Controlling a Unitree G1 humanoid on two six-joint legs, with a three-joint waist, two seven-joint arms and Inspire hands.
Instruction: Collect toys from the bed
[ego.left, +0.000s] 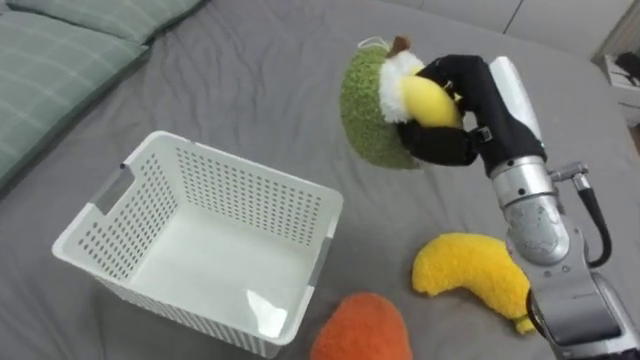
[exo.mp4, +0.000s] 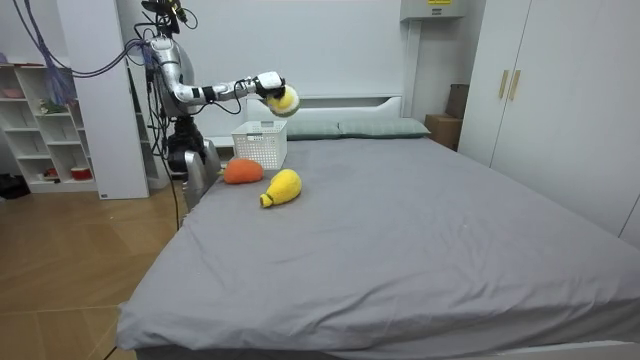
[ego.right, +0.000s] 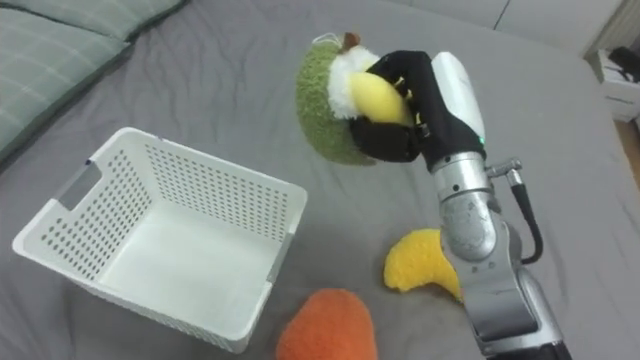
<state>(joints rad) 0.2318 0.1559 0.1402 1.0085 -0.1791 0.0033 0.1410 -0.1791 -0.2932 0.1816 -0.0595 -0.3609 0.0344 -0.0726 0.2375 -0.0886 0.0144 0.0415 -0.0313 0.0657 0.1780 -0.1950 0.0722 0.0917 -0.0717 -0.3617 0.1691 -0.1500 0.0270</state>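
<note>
The green plush fruit (ego.left: 368, 108), with a white-and-yellow face and a brown stem, is off the bed, clasped in the robot's right hand (ego.left: 447, 142). The black fingers curl round its yellow middle and lower edge. In the eye views it hangs to the right of the white plastic basket (ego.left: 250, 192), beyond the basket's far right corner rather than over its opening. In the room view it is raised higher than the basket's rim. There are three toys in all. Besides the held one, a yellow banana plush (ego.left: 472, 274) lies on the grey bedsheet (ego.left: 260, 70) to the right of the basket's near corner. An orange plush (ego.left: 362, 328) lies just beside that near corner. The one basket holds nothing. Two striped green pillows (ego.left: 50, 62) lie to the left of the basket.
</note>
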